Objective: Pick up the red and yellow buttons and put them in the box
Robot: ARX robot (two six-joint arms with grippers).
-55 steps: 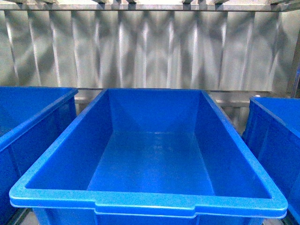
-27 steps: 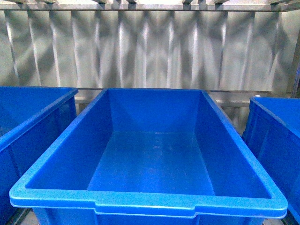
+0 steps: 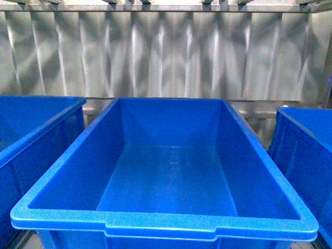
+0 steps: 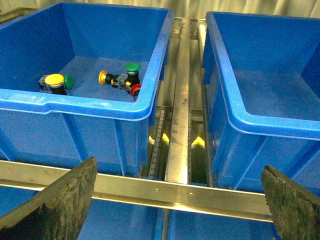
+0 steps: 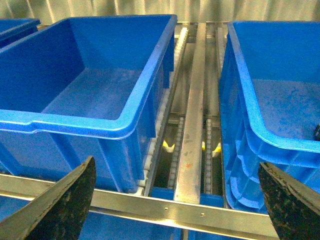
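Pre-grasp stage, nothing picked yet. The left hand (image 4: pixel 178 166) is spread wide with nothing between its fingers (image 4: pixel 60 200), and it hangs over the metal rail (image 4: pixel 177 150) in the gap between two bins. The right hand (image 5: pixel 175 164) is likewise spread and empty.

The left bin (image 4: pixel 75 102) holds the buttons. One yellow button (image 4: pixel 54 80) sits on the floor with a green one just beside it. An orange button (image 4: pixel 102 77) lies on its side in a small cluster with a green button (image 4: pixel 132 67) and the red button (image 4: pixel 135 90), near the bin's wall on the middle-box side. Whether the clustered ones touch can't be told.

The middle box (image 3: pixel 166 223) has nothing in it and is probably the drop target. The right bin (image 3: pixel 303 129) is only partly in view.

Next move, as a judgement: the left hand reaches over the rim into the left bin. The lone yellow button looks the easier first grab, with care not to catch its green neighbour. The red one is crowded against the wall, so the fingers risk nudging the green cap.
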